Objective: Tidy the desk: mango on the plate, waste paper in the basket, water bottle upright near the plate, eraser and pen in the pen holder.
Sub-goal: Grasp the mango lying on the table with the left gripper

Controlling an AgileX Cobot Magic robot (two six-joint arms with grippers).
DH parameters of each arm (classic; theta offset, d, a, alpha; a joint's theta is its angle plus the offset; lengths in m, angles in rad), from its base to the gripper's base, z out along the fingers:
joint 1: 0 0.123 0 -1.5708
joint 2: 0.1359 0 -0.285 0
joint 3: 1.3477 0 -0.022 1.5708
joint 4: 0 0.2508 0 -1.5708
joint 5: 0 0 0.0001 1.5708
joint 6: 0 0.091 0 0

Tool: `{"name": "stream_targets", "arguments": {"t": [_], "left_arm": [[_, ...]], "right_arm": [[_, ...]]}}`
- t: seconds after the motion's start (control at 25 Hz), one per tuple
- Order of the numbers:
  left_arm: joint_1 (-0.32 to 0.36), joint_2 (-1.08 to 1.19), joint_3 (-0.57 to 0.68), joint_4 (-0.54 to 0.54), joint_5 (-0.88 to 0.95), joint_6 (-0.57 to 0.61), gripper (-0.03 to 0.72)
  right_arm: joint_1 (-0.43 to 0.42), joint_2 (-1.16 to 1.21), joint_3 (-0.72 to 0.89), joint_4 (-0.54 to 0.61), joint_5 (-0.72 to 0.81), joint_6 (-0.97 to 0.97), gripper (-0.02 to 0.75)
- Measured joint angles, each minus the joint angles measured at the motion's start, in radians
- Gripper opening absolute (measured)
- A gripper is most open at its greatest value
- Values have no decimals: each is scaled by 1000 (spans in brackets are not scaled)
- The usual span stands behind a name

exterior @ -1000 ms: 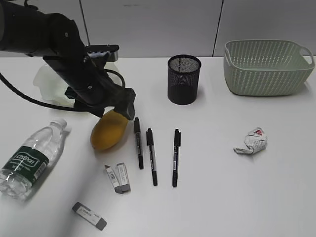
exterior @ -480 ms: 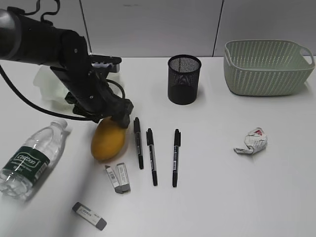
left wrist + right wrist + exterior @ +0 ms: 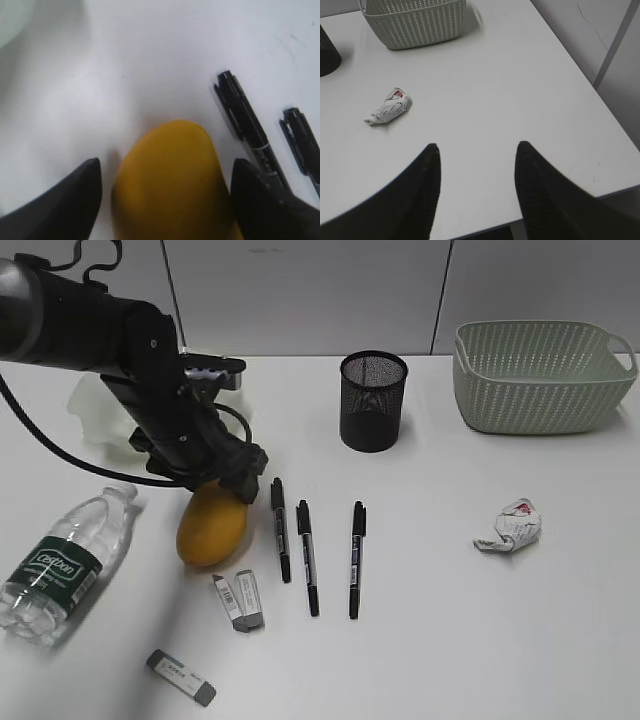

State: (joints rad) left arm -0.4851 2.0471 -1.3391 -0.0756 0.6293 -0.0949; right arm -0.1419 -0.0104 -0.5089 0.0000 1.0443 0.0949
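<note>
The yellow mango (image 3: 210, 528) lies on the white desk (image 3: 450, 640) left of three black pens (image 3: 307, 557). My left gripper (image 3: 232, 480) is open, its jaws (image 3: 166, 165) on either side of the mango (image 3: 172, 185); a gap shows at the left jaw. The pale green plate (image 3: 92, 405) sits behind the arm, partly hidden. The water bottle (image 3: 65, 560) lies on its side at the left. The waste paper (image 3: 510, 525) lies at the right, near the green basket (image 3: 540, 375). The black mesh pen holder (image 3: 372, 400) stands at the back centre. My right gripper (image 3: 477, 150) is open and empty above the desk's right front edge.
Two erasers (image 3: 240, 600) lie side by side below the mango, and another (image 3: 180, 678) lies near the front edge. Two pens (image 3: 247, 127) lie close to the right of the left jaws. The desk's right edge (image 3: 600, 100) drops off beside the right gripper.
The left arm has come lower over the mango. The mango has shifted a little to the left and toward the front. Everything else is still.
</note>
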Motion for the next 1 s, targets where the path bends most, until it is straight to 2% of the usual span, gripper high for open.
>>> {"name": "stream_targets", "arguments": {"t": [0.24,0.32,0.68,0.88,1.0], "left_arm": [[0,29,0,-48,31,0,583],[0,33,-1,-52,32,0,553],[0,-55,3,-41,37,0,553],[14,-216,3,35,-116,0,553],[80,-245,3,52,-254,0,553]], "right_arm": [[0,0,0,0,0,0,391],[0,0,0,0,0,0,391],[0,0,0,0,0,0,391],[0,0,0,0,0,0,391],[0,0,0,0,0,0,391]]}}
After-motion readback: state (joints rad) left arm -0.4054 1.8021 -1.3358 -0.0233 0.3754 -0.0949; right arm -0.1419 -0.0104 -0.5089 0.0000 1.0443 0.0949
